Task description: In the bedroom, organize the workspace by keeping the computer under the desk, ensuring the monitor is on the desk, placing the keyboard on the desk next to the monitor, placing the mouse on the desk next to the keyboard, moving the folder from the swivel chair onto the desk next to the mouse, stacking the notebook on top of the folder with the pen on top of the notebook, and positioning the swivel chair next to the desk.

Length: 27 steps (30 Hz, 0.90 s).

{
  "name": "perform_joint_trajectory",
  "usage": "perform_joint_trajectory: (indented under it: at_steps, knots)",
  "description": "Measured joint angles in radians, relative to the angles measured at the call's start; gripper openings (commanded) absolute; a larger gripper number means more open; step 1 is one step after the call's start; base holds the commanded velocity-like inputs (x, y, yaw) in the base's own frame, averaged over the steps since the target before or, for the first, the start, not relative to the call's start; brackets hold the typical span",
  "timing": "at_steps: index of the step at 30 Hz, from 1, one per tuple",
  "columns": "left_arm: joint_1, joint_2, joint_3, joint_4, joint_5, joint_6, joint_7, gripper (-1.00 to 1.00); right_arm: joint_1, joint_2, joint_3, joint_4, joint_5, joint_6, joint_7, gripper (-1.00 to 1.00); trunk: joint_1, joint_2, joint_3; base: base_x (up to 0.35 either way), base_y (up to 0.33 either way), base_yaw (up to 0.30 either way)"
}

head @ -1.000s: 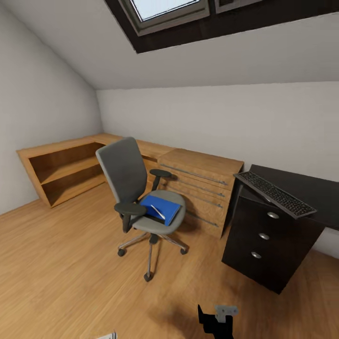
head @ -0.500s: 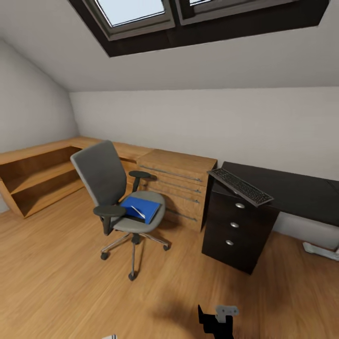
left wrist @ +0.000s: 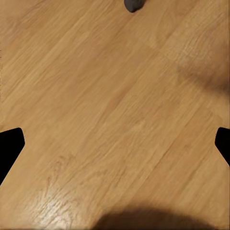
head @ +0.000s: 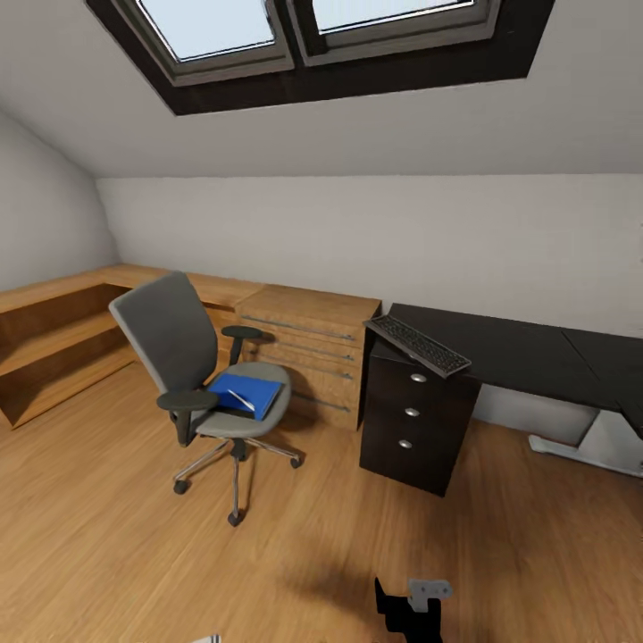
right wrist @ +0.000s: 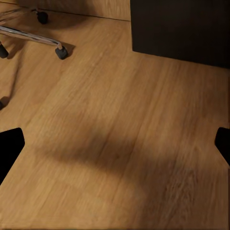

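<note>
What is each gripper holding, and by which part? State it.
Nothing. The left gripper and right gripper are open over bare floor; the folder lies on the swivel chair.

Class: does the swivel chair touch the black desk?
Apart. In the head view, bare wood floor shows plainly between the swivel chair and the desk.

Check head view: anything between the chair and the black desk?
Between the chair and the desk stands a light wooden chest, against the wall; in front of it is bare plank floor.
</note>
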Motion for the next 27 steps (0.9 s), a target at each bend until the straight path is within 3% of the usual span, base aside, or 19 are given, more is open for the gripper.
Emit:
perform_joint_trajectory:
  at_steps: [4, 17, 27]
  knots:
    - [0.000, 0.000, -0.001, 0.000, 0.000, 0.000, 0.001, 1.00, 0.000, -0.002, 0.000, 0.000, 0.001, 0.000, 0.001, 1.00, -0.016, 0.028, 0.013, -0.038, 0.000, -0.010]
    - [0.000, 0.002, 0.001, 0.004, 0.001, -0.002, -0.003, 1.00, 0.000, -0.002, 0.000, 0.000, 0.001, 0.000, 0.001, 1.00, -0.016, 0.028, 0.013, -0.004, 0.000, 0.000]
    - [0.000, 0.002, 0.002, 0.032, 0.000, -0.003, -0.004, 1.00, 0.000, -0.001, 0.001, 0.000, 0.003, 0.000, 0.001, 1.00, -0.015, 0.028, 0.013, -0.262, 0.000, 0.000]
